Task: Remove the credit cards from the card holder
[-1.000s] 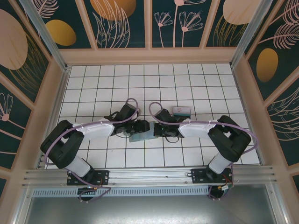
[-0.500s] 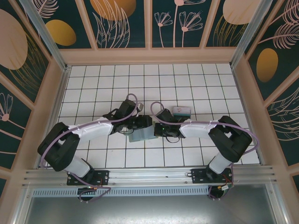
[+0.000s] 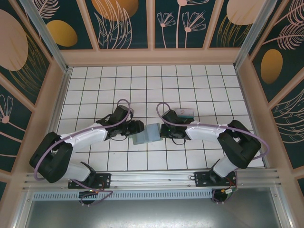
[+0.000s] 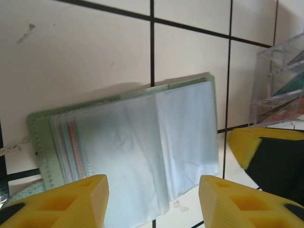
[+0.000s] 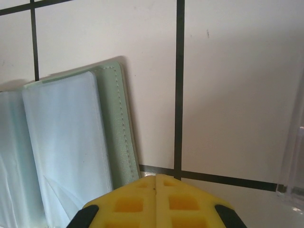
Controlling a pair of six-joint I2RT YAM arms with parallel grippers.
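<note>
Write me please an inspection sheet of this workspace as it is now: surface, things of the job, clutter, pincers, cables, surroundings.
Surface: white tiled table with dark grid lines and a few faint marks.
Job's things: card holder lies open and flat between the arms, clear sleeves up. Teal and red credit cards sit in a clear box beside the right arm.
Clutter: nothing seen.
Grippers: left pincer open, at the holder's left side. Right pincer shut, at the holder's right edge; contact cannot be told.
Cables: purple cables loop along both arms, off the holder.
Surroundings: teal floral wall panels; metal rail at the near edge.
</note>
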